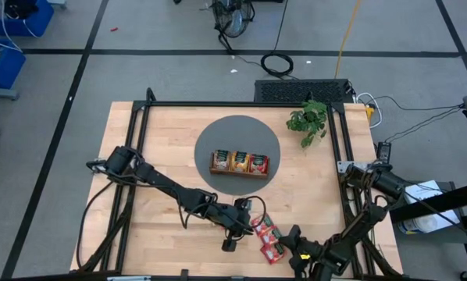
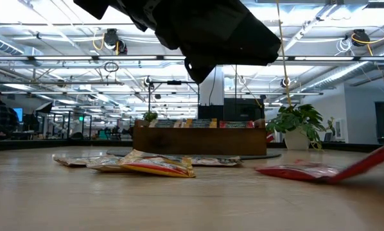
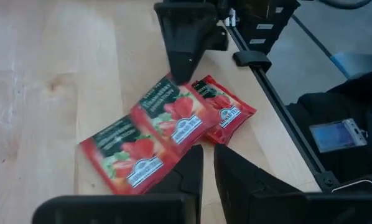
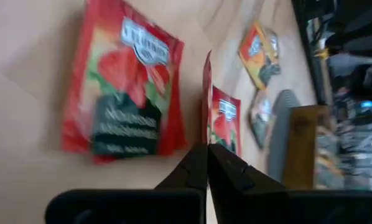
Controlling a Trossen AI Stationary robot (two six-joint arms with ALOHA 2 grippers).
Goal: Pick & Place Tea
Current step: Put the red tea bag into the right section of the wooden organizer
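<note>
Covering the middle of the high view, the pale wooden table (image 1: 171, 133) sat on grey floor crossed by dark lines and loose cables; a round grey mat (image 1: 218, 133) lay at its centre, carrying a wooden tray (image 1: 239, 171) with sachets standing in its three sections; a leafy plant (image 1: 308, 121) stood toward the upper right; the low view looked past them into a wide hall with strip lights.

Bare wood lay open at the upper left and lower left; black rails ran along the table's left and right edges, and both arms crowded the lower middle.

Loose red sachets (image 1: 263, 228) lay flat at the lower centre, near the bottom edge, overlapping in a row slanting to the lower right; an orange sachet (image 2: 157, 167) lay flat nearer the tray.

The right gripper (image 4: 206, 149) had its fingers pressed together on the edge of one red sachet (image 2: 372, 160), which tilted up at the low view's right side; the left gripper (image 3: 208, 152) hovered just beside the row, fingers slightly apart, pinching nothing.
</note>
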